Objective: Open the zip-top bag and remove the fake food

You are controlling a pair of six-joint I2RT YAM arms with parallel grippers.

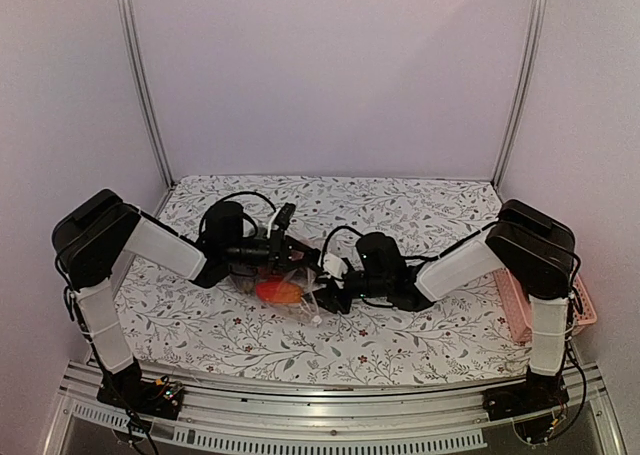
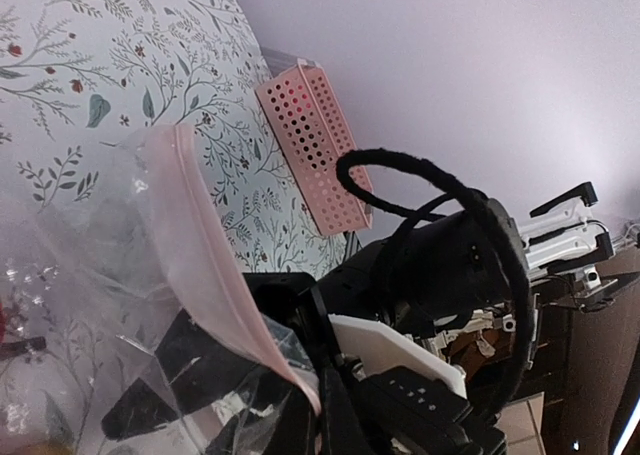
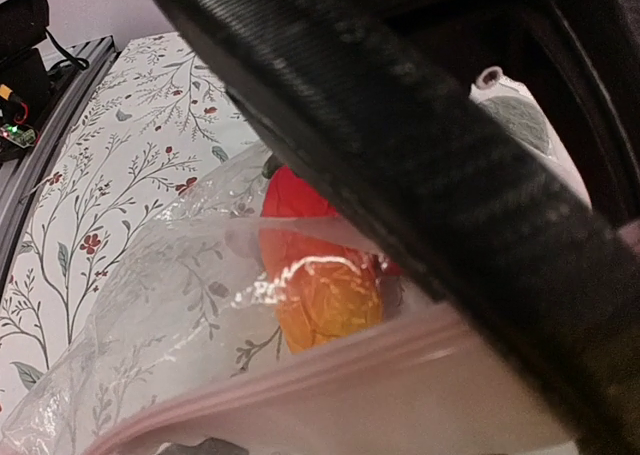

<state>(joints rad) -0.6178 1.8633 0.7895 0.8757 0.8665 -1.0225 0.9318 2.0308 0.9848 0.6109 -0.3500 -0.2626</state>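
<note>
Zip-top bag sits between your grippers, with orange and red fake food inside. Your left gripper is clenched, apparently on the bag's edge. Your right gripper is at the pink zip strip, but I can't tell its grip.

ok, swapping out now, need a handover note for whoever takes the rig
Left gripper: shut, pinching the zip-top bag mid-table.
Right gripper: at the bag's pink zip strip; open or shut, cannot tell.
Inside the bag: orange piece and red piece.
Done: bag gripped. Whether the zip is open is unclear.
Left to do: open it, take the pieces out.
</note>
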